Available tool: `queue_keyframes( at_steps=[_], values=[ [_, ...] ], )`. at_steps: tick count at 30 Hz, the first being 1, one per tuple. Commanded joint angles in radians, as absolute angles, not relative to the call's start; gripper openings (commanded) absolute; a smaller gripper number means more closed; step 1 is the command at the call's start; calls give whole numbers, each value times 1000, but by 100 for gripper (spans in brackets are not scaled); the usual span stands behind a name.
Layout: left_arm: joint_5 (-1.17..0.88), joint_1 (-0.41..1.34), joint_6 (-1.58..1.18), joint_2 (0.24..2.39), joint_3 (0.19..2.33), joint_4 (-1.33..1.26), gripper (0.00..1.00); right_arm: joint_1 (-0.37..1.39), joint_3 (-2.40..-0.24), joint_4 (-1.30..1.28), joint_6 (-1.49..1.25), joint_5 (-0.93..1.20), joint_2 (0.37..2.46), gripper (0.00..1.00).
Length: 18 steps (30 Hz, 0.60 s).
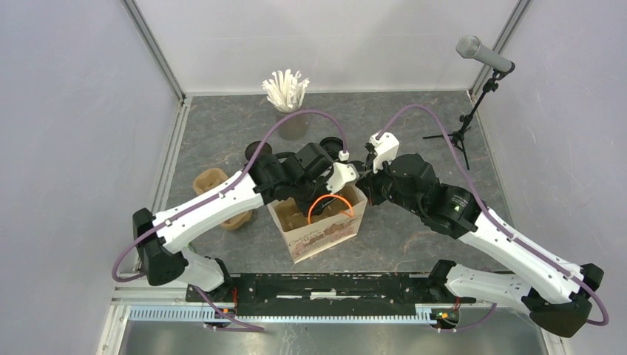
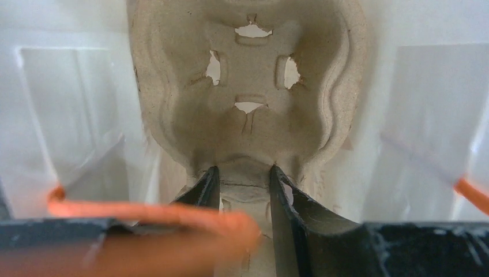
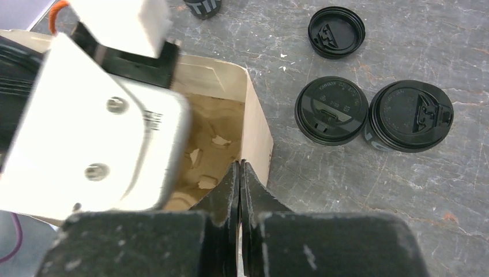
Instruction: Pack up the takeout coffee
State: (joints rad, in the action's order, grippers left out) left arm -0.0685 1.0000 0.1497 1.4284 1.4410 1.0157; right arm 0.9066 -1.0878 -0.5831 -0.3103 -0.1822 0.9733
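My left claw is clamped on the pulp carrier, seating it in the bag. My right claw, fingers pressed together, sits at the rim, steadying it, I judge.

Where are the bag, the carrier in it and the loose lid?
bag (image 1: 319, 238): top view, on its printed front wall.
carrier (image 2: 251, 74): left wrist view, pulp between its four holes.
loose lid (image 3: 336, 32): right wrist view, its middle.
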Motion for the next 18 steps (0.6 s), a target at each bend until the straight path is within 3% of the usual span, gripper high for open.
queue_keyframes(
  at_steps=[1,6,9,12,15,16,18],
  values=[
    [-32,1011,92,1466,1482,1028,24,903,-1061,-549,-330,-165,956,0],
    [-34,1012,79,1475,1482,1014,36,904,-1028,-526,-338,-162,941,0],
    [-35,1012,58,1471,1498,1011,53,904,-1010,-508,-336,-153,929,0],
    [-23,1012,51,1453,1504,999,82,904,-1017,-514,-321,-159,934,0],
    [-18,1012,38,1434,1526,1004,87,904,-1007,-504,-325,-168,921,0],
    [-14,1012,25,1427,1537,1010,100,904,-1002,-499,-329,-170,917,0],
    [-21,1012,-6,1410,1560,1017,100,903,-985,-488,-339,-174,902,0]
  ],
)
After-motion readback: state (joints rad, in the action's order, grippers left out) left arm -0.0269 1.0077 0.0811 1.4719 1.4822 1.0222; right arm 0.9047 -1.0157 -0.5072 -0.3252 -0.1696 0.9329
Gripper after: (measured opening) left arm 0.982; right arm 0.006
